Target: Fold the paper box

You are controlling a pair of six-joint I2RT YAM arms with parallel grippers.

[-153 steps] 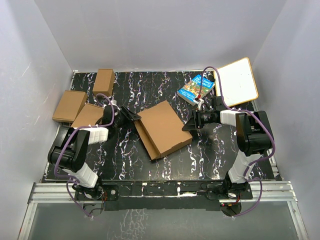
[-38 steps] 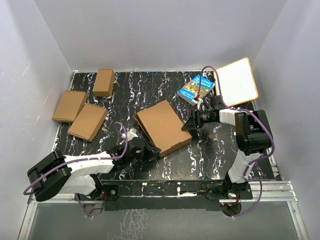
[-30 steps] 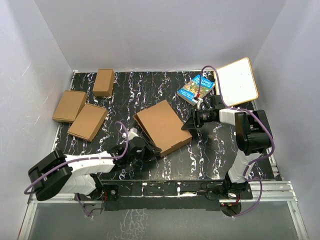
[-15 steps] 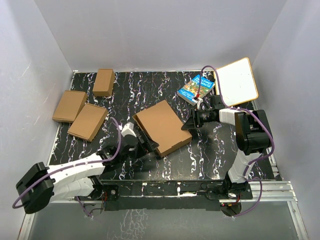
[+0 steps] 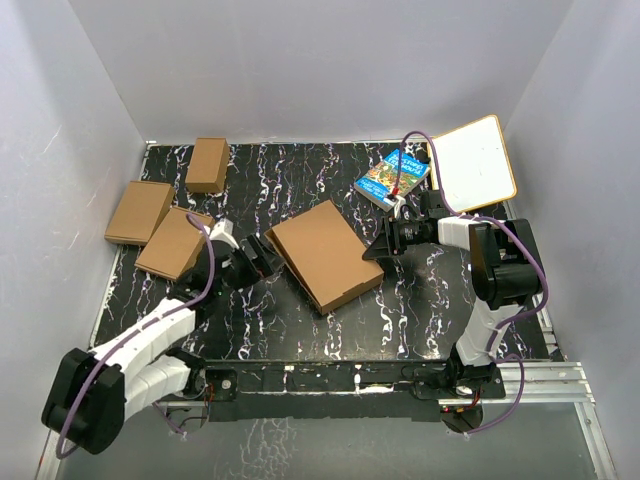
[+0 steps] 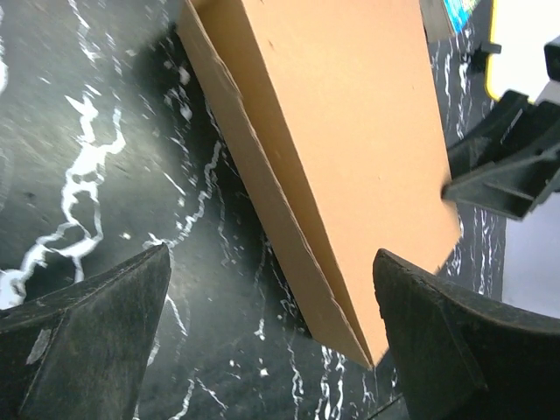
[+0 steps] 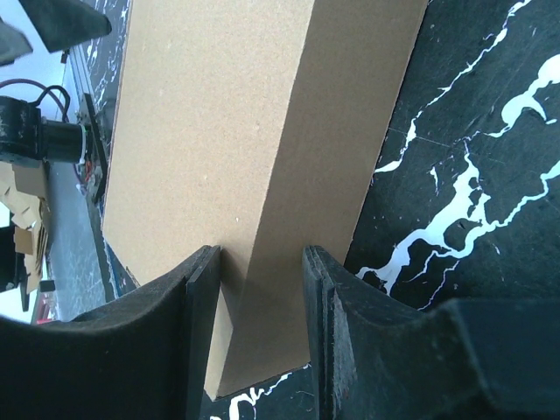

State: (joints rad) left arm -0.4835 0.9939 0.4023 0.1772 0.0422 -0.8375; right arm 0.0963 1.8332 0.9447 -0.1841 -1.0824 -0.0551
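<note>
A plain brown corrugated cardboard mailer box lies not fully closed, with a gap along its left side, turned at an angle, on a black table veined with white. The left gripper sits low just left of the box. Its two black fingers are spread wide apart with nothing held between them, and the box's long left side lies ahead of the gap. The right gripper is at the box's right edge, and its black fingers press on either side of that edge, clamping the cardboard. Beyond the box's far right corner lies a blue picture book, and a white board rimmed in light wood leans just past it. Well to the left of the box sit three smaller brown folded cardboard boxes, close together.
</note>
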